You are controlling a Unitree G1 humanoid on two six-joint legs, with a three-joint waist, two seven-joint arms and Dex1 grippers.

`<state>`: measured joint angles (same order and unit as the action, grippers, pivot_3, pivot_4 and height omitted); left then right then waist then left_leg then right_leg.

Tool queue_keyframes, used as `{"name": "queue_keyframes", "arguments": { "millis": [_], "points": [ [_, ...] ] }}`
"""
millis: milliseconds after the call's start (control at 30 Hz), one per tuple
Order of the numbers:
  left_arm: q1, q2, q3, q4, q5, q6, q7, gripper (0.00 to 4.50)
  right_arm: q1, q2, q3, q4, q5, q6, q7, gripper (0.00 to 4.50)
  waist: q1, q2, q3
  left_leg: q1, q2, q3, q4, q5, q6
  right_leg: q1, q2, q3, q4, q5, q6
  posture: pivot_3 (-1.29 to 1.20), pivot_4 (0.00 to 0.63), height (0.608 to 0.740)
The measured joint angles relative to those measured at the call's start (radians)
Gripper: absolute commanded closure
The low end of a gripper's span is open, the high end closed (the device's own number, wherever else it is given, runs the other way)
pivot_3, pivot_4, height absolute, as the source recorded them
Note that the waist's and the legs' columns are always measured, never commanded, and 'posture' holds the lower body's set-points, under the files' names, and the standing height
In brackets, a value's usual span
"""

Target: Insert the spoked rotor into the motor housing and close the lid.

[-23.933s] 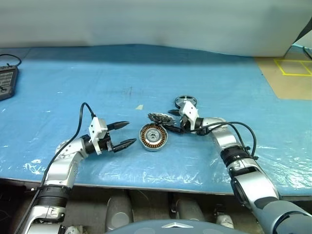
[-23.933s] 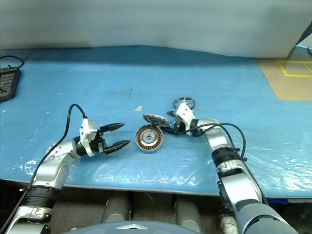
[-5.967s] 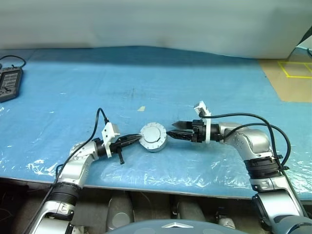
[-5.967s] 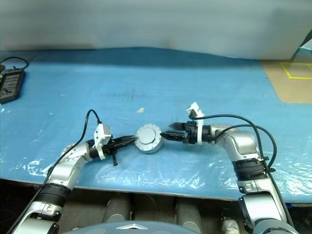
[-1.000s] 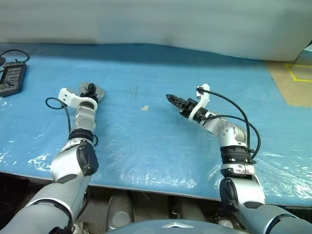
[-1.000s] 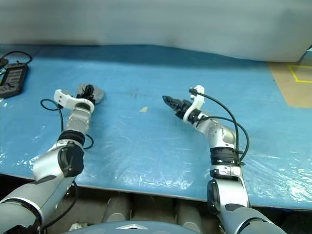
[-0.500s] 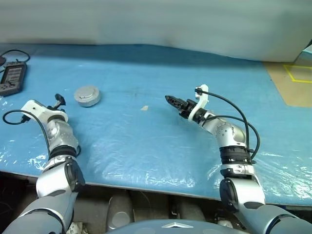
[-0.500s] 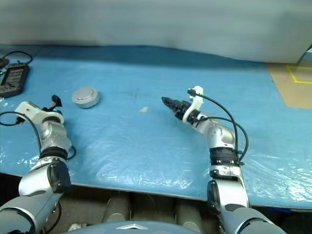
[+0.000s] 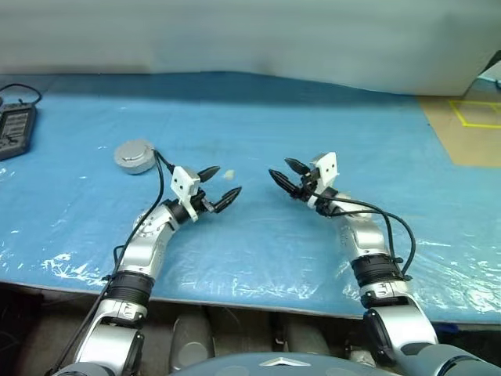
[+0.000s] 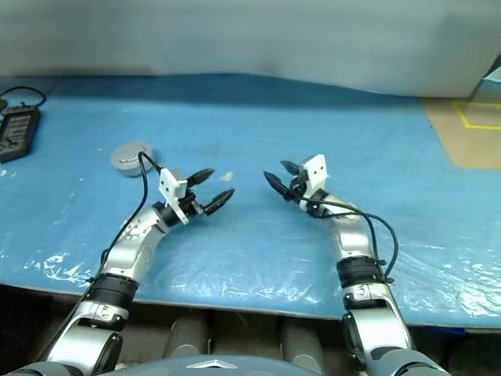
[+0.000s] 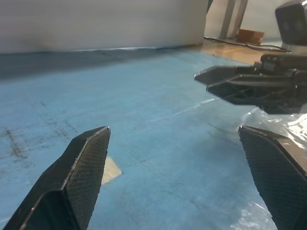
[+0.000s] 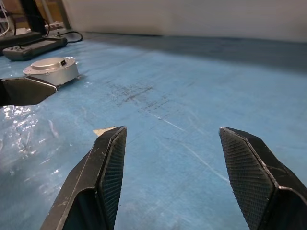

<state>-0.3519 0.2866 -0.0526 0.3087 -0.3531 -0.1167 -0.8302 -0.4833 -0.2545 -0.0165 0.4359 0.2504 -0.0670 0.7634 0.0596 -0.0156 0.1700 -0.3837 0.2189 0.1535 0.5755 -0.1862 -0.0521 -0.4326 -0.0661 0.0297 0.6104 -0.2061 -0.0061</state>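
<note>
**Motor looks closed up, both claws empty**

So the motor housing (image 9: 136,155) sits on the blue table (image 9: 258,235) with the lid (image 12: 48,66) on top of it, smooth grey face up. It's off beyond and out to the left of the left gripper (image 9: 219,186), near it but clearly apart. From the right gripper (image 9: 286,178) it's well apart, way across to the left. Can't see the spoked rotor anywhere, so my guess is it's inside under the lid, but that's a guess since the lid hides everything.

Claw status: left gripper has its two black fingers spread wide with nothing between them. Right gripper's fingers are parted too, also empty. The two point roughly at each other over the middle of the table, close but not touching, with a small pale scrap (image 9: 228,174) on the surface just past the left one's tips.

Step-wise I'd say this is the tail end: insert and lid both look done. If anything's left, it's just checking the lid sits flush, maybe a press down from above, which means the left arm reaching out left to it.
</note>
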Motion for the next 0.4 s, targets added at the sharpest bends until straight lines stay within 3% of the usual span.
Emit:
{"name": "queue_keyframes", "arguments": {
  "millis": [100,233,400],
  "points": [
    [0.003,0.028,0.000,-0.008,0.004,0.000,-0.043,0.01,0.019,-0.058,0.013,-0.006,-0.012,-0.027,0.073,1.14,0.001,0.000,0.000,0.000,0.000,0.000,0.000,0.001,0.001,0.001,0.000,0.000,-0.001,0.000,0.000,0.00,0.150,0.740],
    [0.004,0.047,0.002,-0.004,0.004,-0.001,-0.094,0.00,0.047,-0.123,0.024,-0.015,-0.011,-0.025,0.170,0.04,0.006,0.000,0.000,0.000,-0.001,0.001,0.001,0.001,0.002,0.002,-0.001,0.000,-0.002,0.000,0.000,0.00,0.150,0.740],
    [-0.011,0.054,0.002,0.030,0.005,-0.002,-0.148,0.00,0.049,-0.160,0.034,-0.019,-0.030,-0.025,0.199,0.01,0.006,0.000,0.000,0.000,0.000,0.001,0.001,0.001,0.003,0.002,-0.001,0.000,-0.001,0.000,-0.001,0.00,0.150,0.740]
  ]
}}
